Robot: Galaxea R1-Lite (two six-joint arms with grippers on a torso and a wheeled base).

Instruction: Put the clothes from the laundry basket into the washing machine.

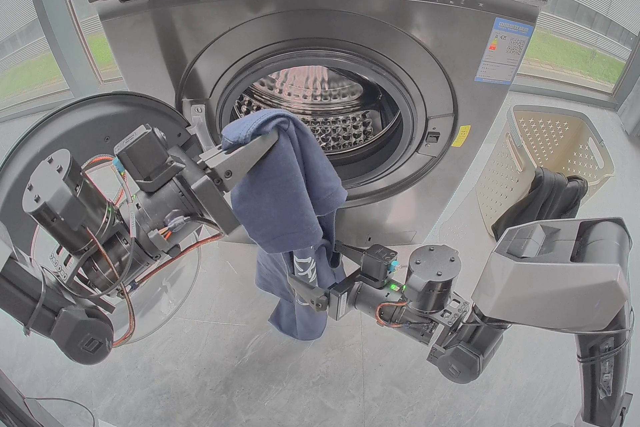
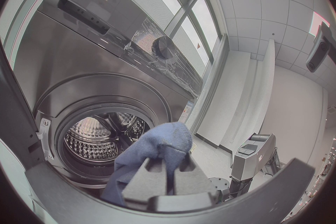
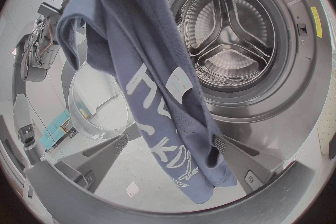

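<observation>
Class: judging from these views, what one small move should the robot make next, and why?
Probably carry the left gripper forward into the drum: it is shut on the blue garment just before the opening, and the cloth hangs outside.

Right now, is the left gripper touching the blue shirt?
Touching. The left wrist view shows the left gripper shut on the blue shirt, cloth pinched between its fingers.

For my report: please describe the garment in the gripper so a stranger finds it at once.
Find the grey washing machine with its door open. Before its opening, the left gripper holds up a navy shirt, hanging down. White lettering sets it apart from the black clothes at the beige basket.
</observation>
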